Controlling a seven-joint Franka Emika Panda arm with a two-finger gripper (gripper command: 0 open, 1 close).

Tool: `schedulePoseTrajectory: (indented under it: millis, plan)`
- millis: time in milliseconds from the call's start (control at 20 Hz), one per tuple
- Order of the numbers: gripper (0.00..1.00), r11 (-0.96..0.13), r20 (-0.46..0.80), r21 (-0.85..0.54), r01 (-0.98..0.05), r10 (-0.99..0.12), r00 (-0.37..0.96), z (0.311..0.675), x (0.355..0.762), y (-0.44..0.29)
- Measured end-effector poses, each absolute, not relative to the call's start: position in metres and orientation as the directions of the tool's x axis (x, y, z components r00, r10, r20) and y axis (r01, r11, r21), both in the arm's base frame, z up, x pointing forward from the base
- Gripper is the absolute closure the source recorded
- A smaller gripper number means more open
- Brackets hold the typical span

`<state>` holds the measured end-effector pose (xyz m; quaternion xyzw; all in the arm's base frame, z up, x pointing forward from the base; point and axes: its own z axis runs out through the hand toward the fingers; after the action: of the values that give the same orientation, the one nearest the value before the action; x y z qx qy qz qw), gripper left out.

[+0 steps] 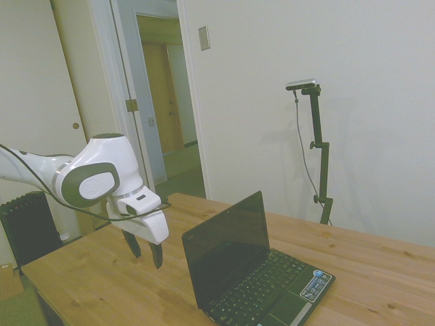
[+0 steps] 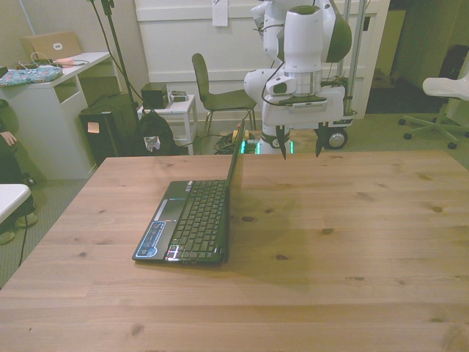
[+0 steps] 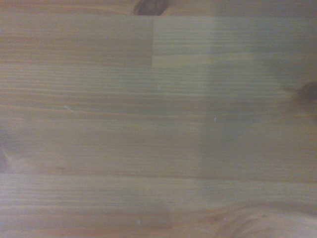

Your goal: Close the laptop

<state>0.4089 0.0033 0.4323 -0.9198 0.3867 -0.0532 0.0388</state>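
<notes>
1. Task progress: nothing is being closed yet. The laptop [image 1: 255, 275] is standing fully open, its screen raised a little past upright, and I am not touching it. All of the closing is left, as I judge it: reaching the lid, pressing it forward and down, and settling it onto the keyboard.

2. My gripper [image 2: 300, 145]: I am hanging it above the table [image 2: 352, 242], fingers pointing down and spread wide apart with nothing between them. In the side view my gripper [image 1: 147, 251] is sitting behind the lid's back face, near it but apart from it, with the tips at about the height of the screen's middle.

3. Laptop, position: it is lying on the table just beside my gripper, on the front view's left of it, hinge side nearest me and keyboard facing away from me.

4. Laptop, appearance: small and black; the screen is showing dark and glossy, the keyboard black, and a blue-and-white sticker [image 1: 316, 285] is sitting on the palm rest. In the front view the screen is appearing almost edge-on.

5. Wrist view: I am seeing only blurred wooden planks of the table [image 3: 158, 129]; no part of the laptop is entering that view.

6. Next move, as a judgement: I am needing to come against the upper back of the lid and push.
</notes>
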Motion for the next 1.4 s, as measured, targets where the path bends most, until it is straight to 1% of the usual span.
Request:
schedulePoseTrajectory:
  millis: [200, 400, 550, 650, 900, 1050, 1100, 1400]
  plan:
    - [0.0, -0.677, 0.097, -0.1, -0.73, -0.736, 0.67, 0.437, 0.417, 0.009]
    - [0.0, -0.669, 0.145, -0.115, -0.734, -0.742, 0.654, 0.471, 0.453, 0.025]
    - [0.0, -0.648, 0.153, -0.129, -0.751, -0.761, 0.63, 0.496, 0.478, 0.019]
    - [0.0, -0.632, 0.16, -0.129, -0.764, -0.774, 0.613, 0.506, 0.491, 0.006]
    - [0.0, -0.576, 0.147, -0.13, -0.807, -0.816, 0.559, 0.51, 0.512, -0.036]
    - [0.0, -0.555, 0.139, -0.128, -0.822, -0.831, 0.539, 0.51, 0.516, -0.05]
    - [1.0, -0.549, 0.136, -0.126, -0.826, -0.834, 0.534, 0.511, 0.516, -0.054]
    - [1.0, -0.519, 0.125, -0.122, -0.846, -0.854, 0.505, 0.512, 0.513, -0.074]
